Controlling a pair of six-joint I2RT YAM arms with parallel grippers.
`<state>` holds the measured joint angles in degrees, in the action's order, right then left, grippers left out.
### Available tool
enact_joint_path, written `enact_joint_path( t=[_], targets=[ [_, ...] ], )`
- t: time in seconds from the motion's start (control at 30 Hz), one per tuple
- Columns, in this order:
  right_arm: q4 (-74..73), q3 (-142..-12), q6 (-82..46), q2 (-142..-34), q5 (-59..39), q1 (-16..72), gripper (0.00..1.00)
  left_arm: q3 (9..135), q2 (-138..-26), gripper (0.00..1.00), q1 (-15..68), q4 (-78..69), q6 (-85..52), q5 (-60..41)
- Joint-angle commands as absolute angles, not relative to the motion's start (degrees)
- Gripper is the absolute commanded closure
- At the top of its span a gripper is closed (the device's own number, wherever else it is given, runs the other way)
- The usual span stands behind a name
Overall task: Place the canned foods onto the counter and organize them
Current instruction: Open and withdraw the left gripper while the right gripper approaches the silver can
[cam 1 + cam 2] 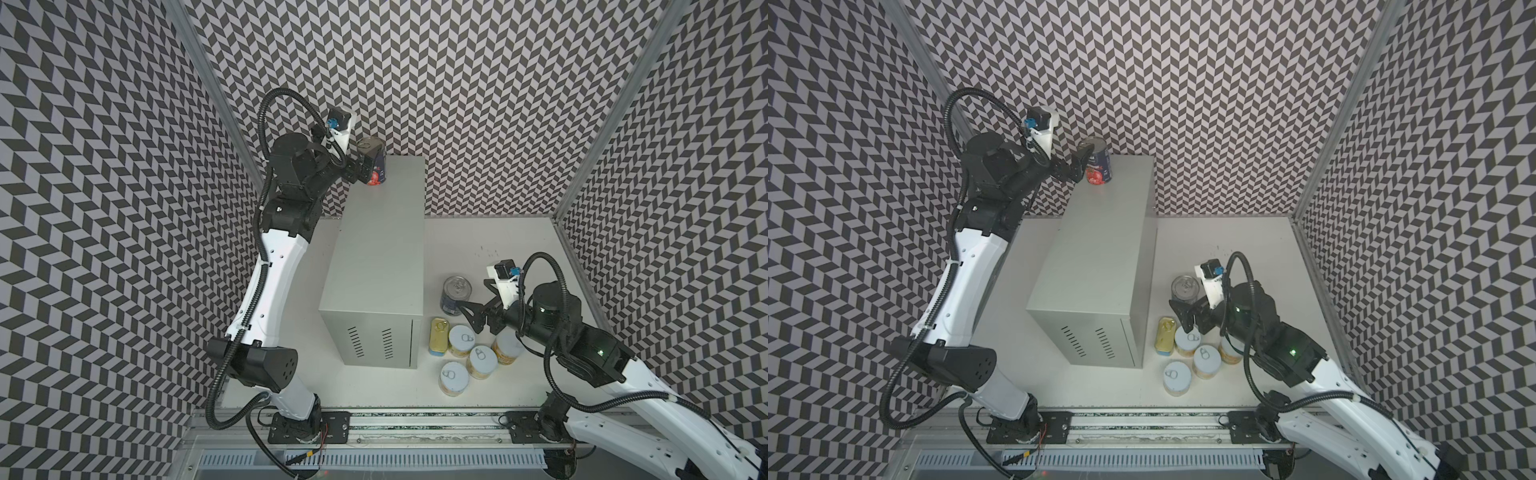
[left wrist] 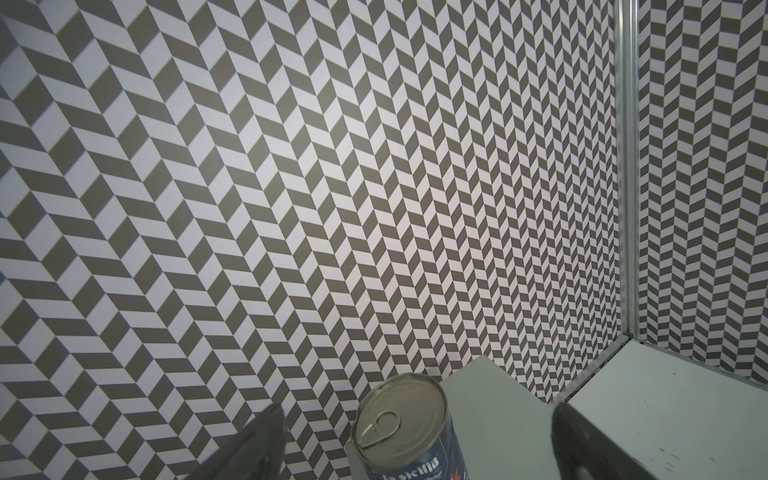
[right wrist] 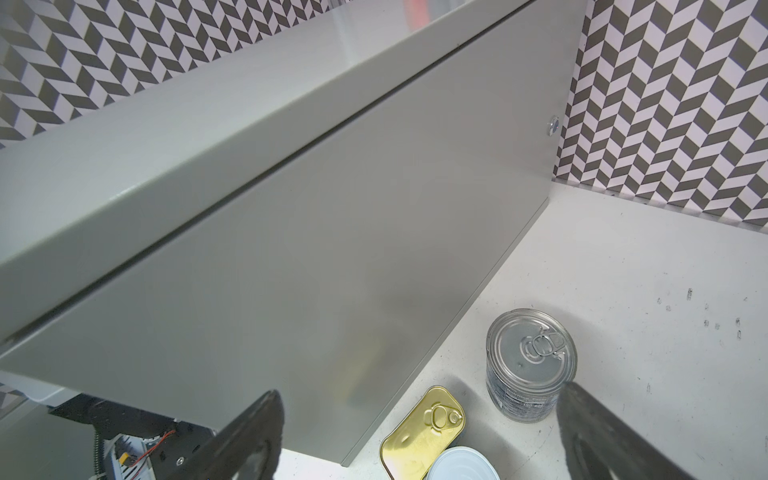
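Note:
A tall dark-blue can stands on the far left corner of the grey counter. My left gripper is open, its fingers on either side of this can with gaps showing. On the white tabletop right of the counter stand another tall can, a gold-topped tin and several short yellow cans with white lids; one is partly hidden under my right arm. My right gripper hovers open above them, holding nothing.
Chevron-patterned walls enclose the cell on three sides, with aluminium posts at the back corners. The left arm's elbow hangs left of the counter. A metal rail with both arm bases runs along the front edge. Bare tabletop lies behind the cans.

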<state>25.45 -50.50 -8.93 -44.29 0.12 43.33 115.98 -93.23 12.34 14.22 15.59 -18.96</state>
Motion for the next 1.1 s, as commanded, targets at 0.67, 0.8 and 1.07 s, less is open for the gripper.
enact_joint_path(
  t=[0.67, 0.8, 1.07],
  targets=[
    [21.75, -45.75, -18.12, -46.96, 3.08, 43.51, 0.01, 110.82, -90.31, 0.06, 6.73, 22.31, 9.67, -28.22],
    [21.08, -44.65, -19.93, -49.25, 5.51, 43.50, 0.01, 107.40, -83.76, 0.05, 10.27, 23.59, 7.03, -20.62],
    [24.98, -47.72, -20.46, -54.13, 11.40, 43.09, 0.01, 99.03, -70.87, 0.01, 20.76, 26.98, 3.83, -18.56]
  ],
)
